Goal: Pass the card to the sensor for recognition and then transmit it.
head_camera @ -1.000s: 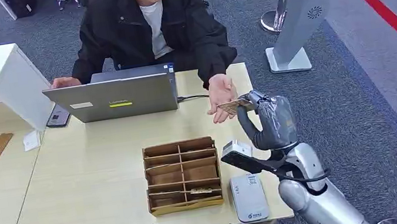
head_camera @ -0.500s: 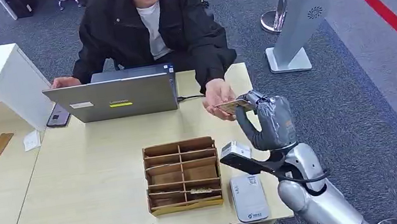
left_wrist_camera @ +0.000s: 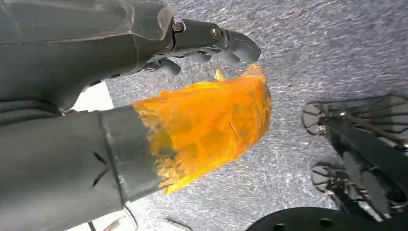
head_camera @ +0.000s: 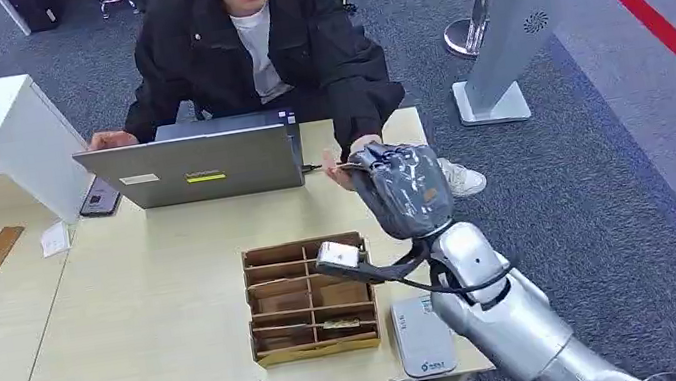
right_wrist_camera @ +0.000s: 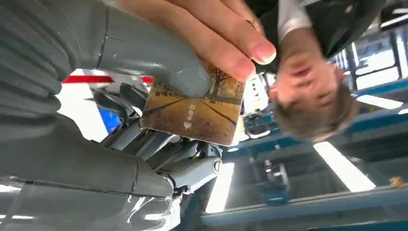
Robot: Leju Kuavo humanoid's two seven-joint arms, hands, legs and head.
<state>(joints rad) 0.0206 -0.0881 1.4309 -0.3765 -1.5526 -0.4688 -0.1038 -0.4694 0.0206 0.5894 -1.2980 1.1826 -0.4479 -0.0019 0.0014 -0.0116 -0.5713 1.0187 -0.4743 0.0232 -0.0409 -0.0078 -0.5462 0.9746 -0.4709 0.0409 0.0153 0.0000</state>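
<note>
Card pinched between the thumb and the fingers of the right hand, seen close up in the right wrist view: brown, with a picture of trees and a path. Also touched there by a person's hand, fingertips pressing on the card's far edge. Seen from the head view as just a thin sliver at the front of the right hand, held up over the far side of the worktop, close to the person's hand and the laptop.

Below the right arm on the worktop: a brown box with little compartments, and just beside it a grey card reader near the front edge. A small camera block sticking out from the wrist over the box.

Left hand seen in the left wrist view over grey carpet, thumb wrapped in orange tape, dark fingers extended, nothing held between them.
</note>
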